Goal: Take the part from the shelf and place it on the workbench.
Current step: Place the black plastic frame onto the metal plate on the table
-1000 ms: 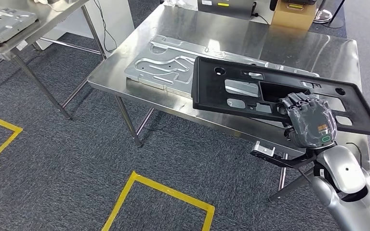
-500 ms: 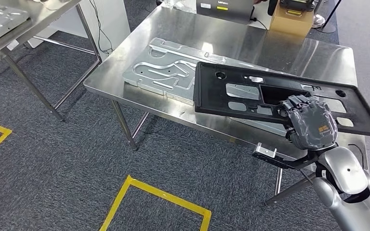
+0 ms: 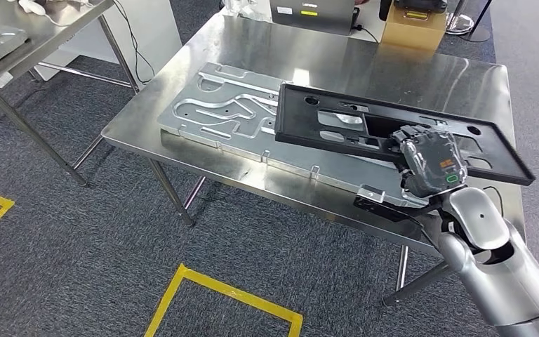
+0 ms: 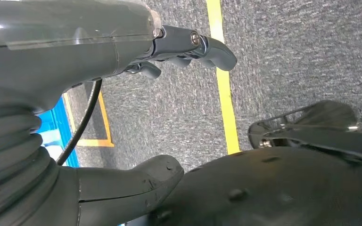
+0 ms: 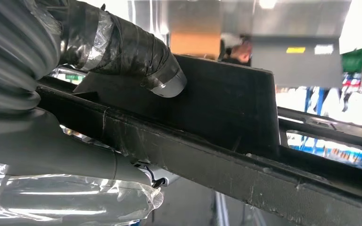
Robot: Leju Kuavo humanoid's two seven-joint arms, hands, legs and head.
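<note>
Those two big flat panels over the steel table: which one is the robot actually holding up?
The black plastic panel, gripped at its near edge by the right hand and tilted above the workbench. The silver stamped metal panel lies flat, untouched.

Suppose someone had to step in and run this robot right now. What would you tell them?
Right hand grips the long black plastic panel with cut-outs by its near edge, holding it tilted above the steel workbench.
Left hand hangs by the floor holding nothing, fingers apart.
A stamped silver metal plate lies on the bench, partly under the panel.
Done: part fetched and brought over.
Left: lower it, let go.
</note>
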